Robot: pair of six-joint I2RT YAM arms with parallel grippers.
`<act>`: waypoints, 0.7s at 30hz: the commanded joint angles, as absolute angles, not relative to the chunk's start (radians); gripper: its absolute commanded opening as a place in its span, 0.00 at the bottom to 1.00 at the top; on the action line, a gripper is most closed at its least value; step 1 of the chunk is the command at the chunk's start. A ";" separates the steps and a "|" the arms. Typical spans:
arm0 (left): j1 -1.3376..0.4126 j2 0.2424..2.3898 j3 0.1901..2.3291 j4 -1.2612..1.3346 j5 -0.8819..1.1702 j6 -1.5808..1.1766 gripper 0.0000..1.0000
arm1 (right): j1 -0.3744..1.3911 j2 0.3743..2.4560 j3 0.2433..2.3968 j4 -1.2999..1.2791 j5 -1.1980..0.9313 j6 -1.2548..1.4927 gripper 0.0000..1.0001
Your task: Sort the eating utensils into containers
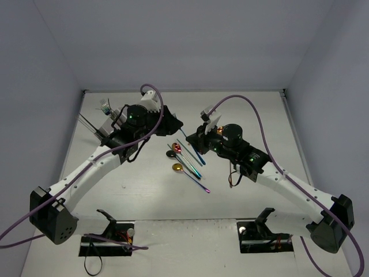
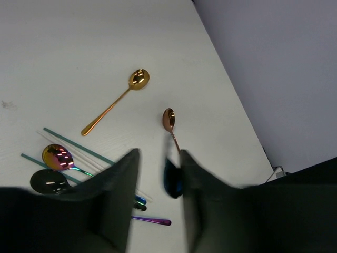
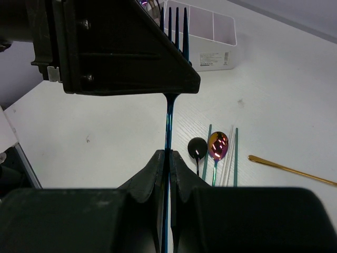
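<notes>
Fingers of the right gripper [image 3: 169, 156] are pinching a blue metal fork [image 3: 168, 121], its prongs poking between the left gripper's [image 2: 158, 158] spread-apart fingers.

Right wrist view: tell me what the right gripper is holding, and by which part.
The right gripper is shut on a blue fork, pinching its slim handle, with the tines pointing away.

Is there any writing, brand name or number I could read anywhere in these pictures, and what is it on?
No text can be read in any of the three views.
white caddy: a faint strip of print on its near wall, too small and blurred to read.
</notes>
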State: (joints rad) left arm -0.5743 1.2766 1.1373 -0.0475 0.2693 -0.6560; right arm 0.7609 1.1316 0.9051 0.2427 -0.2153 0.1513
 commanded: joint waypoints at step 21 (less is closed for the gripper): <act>-0.419 1.256 1.269 -0.125 0.065 -0.456 0.00 | 0.734 1.109 0.853 0.358 -0.086 0.131 0.88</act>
